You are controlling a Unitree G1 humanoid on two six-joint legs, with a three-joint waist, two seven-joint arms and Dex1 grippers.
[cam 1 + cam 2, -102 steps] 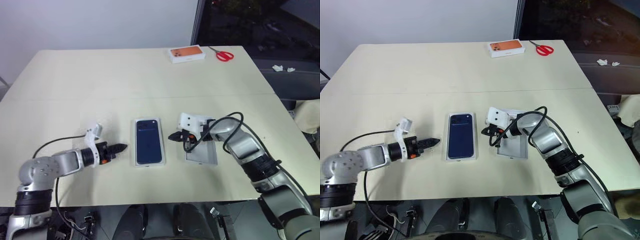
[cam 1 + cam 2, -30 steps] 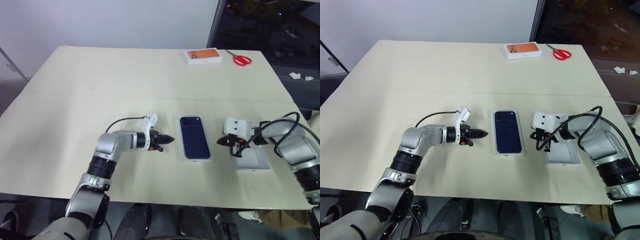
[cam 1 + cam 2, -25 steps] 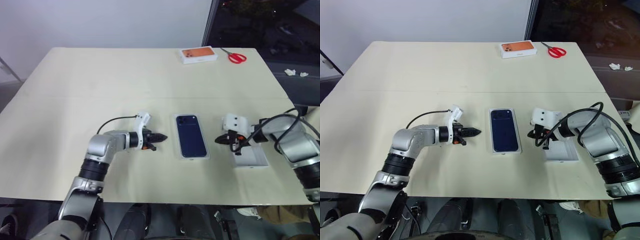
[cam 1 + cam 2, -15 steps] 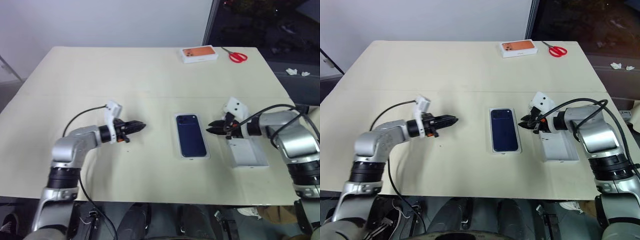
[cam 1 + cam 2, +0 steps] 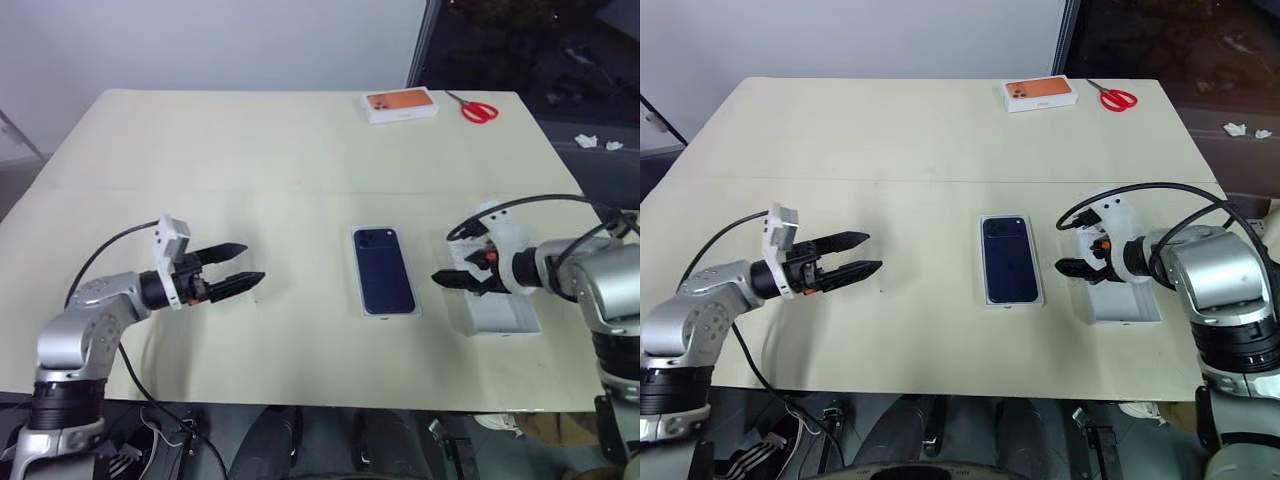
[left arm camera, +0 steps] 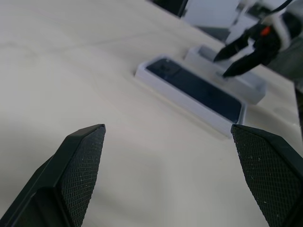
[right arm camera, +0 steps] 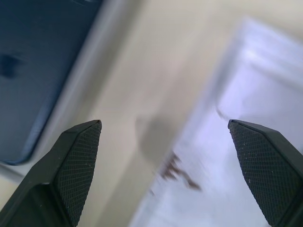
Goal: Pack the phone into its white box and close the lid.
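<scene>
From the head cameras I see the phone [image 5: 384, 270] lying flat in the white box [image 5: 361, 301] near the middle of the table [image 5: 250, 150], camera cluster at the far end. I'll use it as my landmark. My left gripper [image 5: 236, 280] hovers well to the left of the phone, the forearm bent in from the table's near left edge and the fingers pointing roughly level toward the phone. The two black fingers stand apart with nothing between them. My right gripper [image 5: 444, 279] sits just right of the phone, over the near-left part of the lid [image 5: 500, 310], which lies open side up beside the phone. That arm folds in from the right, wrist tipped downward. Far beyond the phone, at the table's back edge, rest a box with an orange picture [image 5: 401, 105] and red scissors [image 5: 480, 110].

In the left wrist view, both fingertips [image 6: 80, 161] frame the scene wide apart and empty, above bare tabletop. The phone lies ahead in its tray, with the right gripper's dark fingers over the lid behind it.

In the right wrist view, the fingertips [image 7: 78, 156] are spread wide, holding nothing. The phone's blue edge [image 7: 33, 56] lies on one side, the lid's pale inside [image 7: 236, 94] on the other, and bare table between.
</scene>
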